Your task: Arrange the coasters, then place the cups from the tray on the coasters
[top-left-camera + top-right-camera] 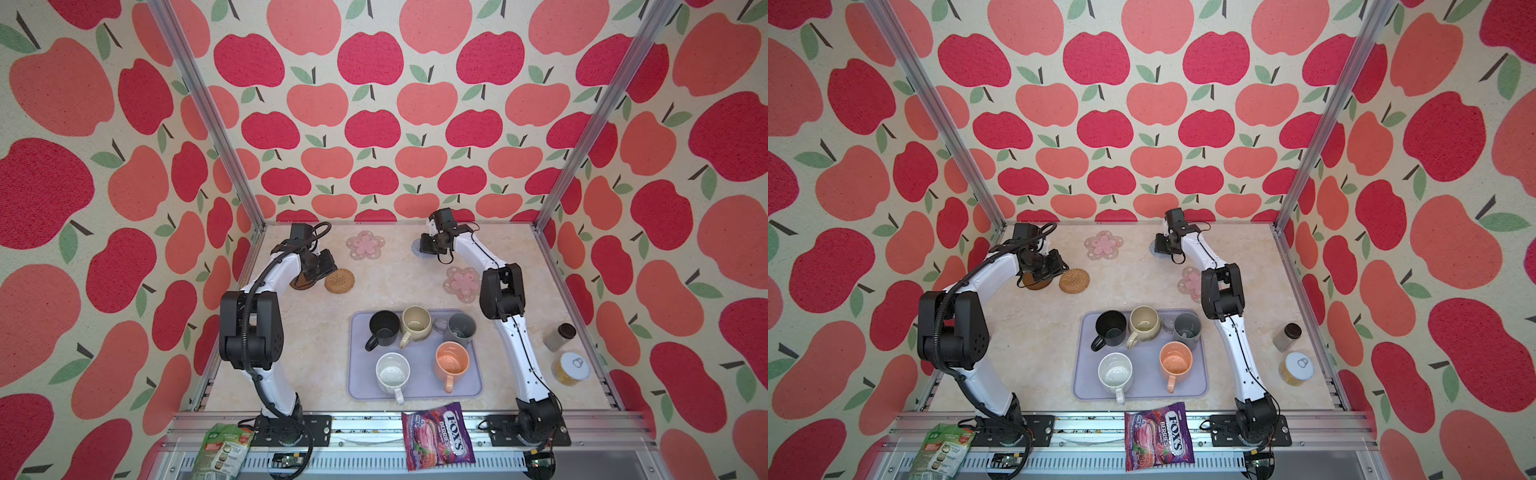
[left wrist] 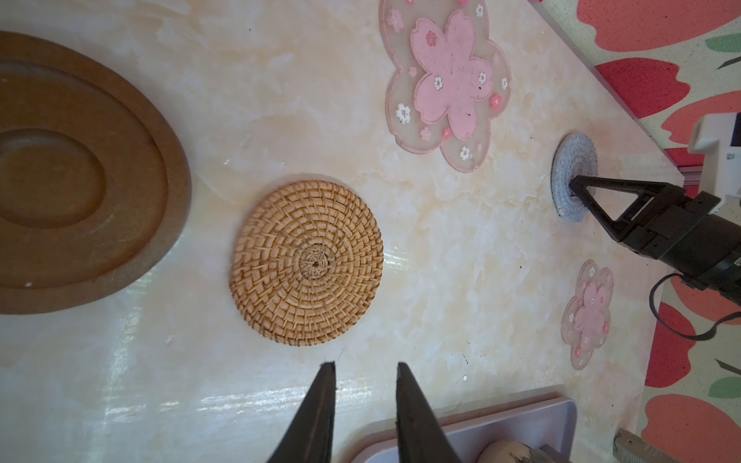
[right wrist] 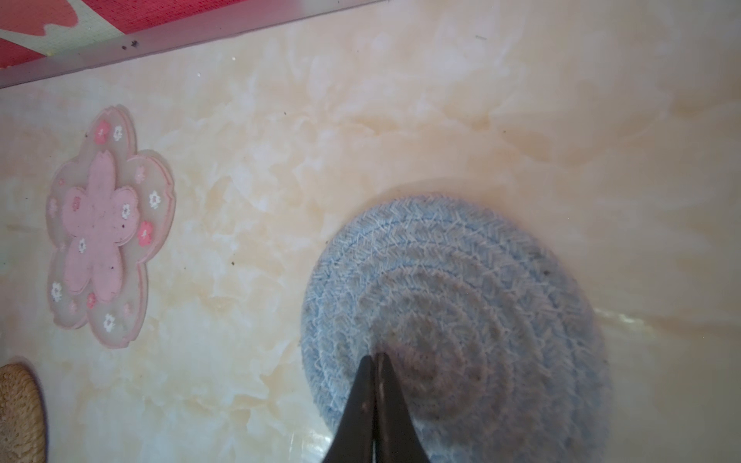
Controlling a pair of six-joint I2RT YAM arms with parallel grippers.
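Note:
Five coasters lie on the far half of the table: a dark brown disc (image 1: 300, 284), a rattan round (image 1: 339, 281), a pink flower (image 1: 365, 245), another pink flower (image 1: 461, 283) and a grey-blue knit round (image 3: 461, 300). My left gripper (image 2: 364, 366) hovers open and empty just short of the rattan coaster (image 2: 306, 262). My right gripper (image 3: 375, 356) is shut, its tips resting on the knit coaster with nothing between them. The lavender tray (image 1: 415, 390) holds the black (image 1: 383, 328), beige (image 1: 417, 324), grey (image 1: 460, 328), speckled white (image 1: 392, 372) and orange (image 1: 452, 360) cups.
A brown-lidded jar (image 1: 560, 336) and a pull-tab can (image 1: 571, 368) stand by the right edge. A purple candy bag (image 1: 436, 440) and a green packet (image 1: 224, 451) lie on the front rail. Metal frame posts rise at the back corners.

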